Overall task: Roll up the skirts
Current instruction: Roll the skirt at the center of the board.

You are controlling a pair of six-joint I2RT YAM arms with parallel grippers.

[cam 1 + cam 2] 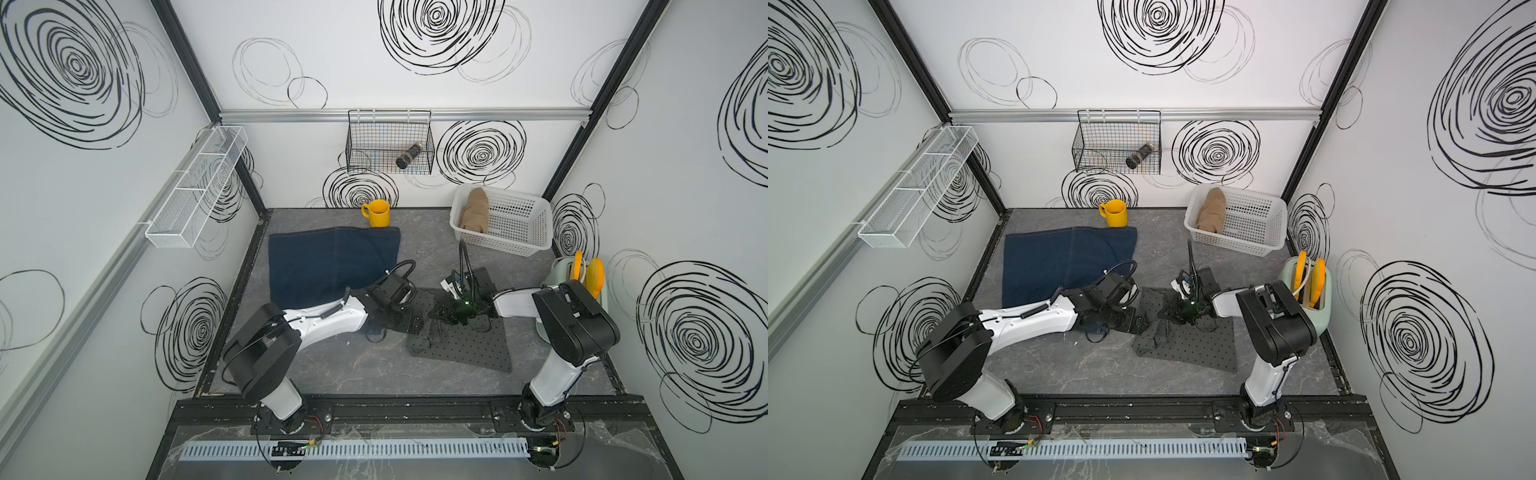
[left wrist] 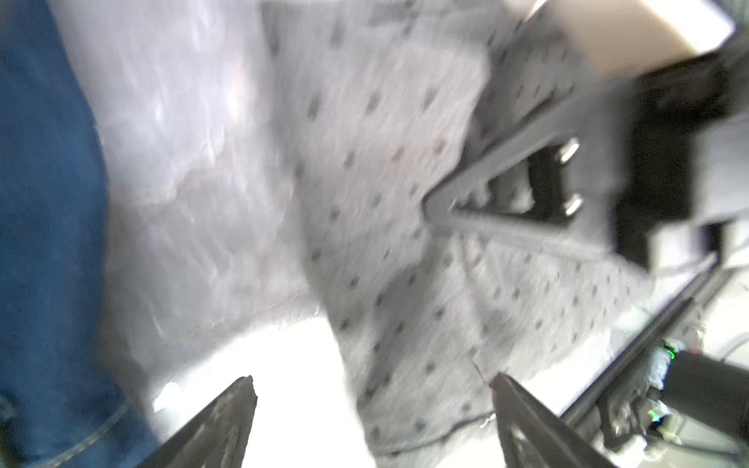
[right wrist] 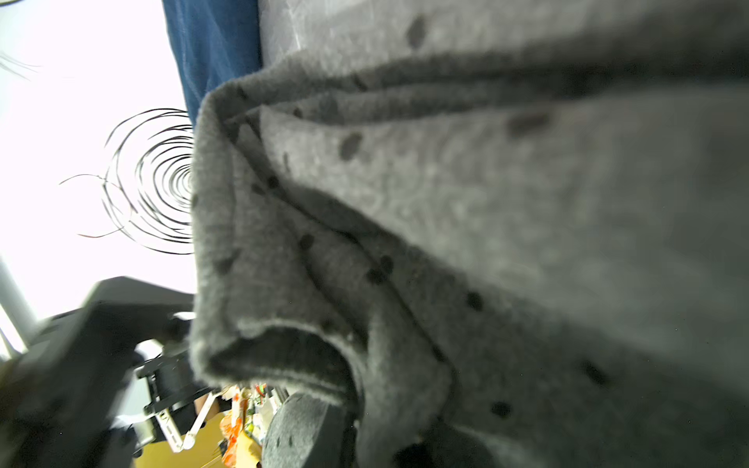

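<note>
Dotted skirt: the dark grey cloth skirt with small black dots (image 1: 469, 345) lies front and centre on the grey marble-look tabletop (image 1: 332, 370). Its side towards the right arm is spread flat; its other end is rumpled where both grippers meet.
Right gripper: the right gripper (image 2: 431, 206) is down on that dotted cloth. In the left wrist view its fingers come to a point, clenched on a fold. The right wrist view is filled by grey folds hanging right at the lens.
Left gripper: the left gripper (image 2: 371, 385) has its jaws spread wide, nothing pinched, with the dotted cloth below them. That view is blurred.
Denim skirt: the dark blue denim skirt (image 1: 324, 262) lies flat at the back left of the table, and the left arm reaches across its near corner.
Tan skirt: the plain tan cloth skirt (image 1: 475, 211) is a bundle standing in the white perforated plastic basket (image 1: 519, 235) at the back right.
Mug: a yellow ceramic mug (image 1: 378, 214) stands upright just beside the denim's far edge.
Walls: a black wire basket (image 1: 365, 137) hangs on the back wall with a dark cylinder (image 1: 409, 154) lying in it. A white mesh shelf (image 1: 195, 187) runs along the left wall.
</note>
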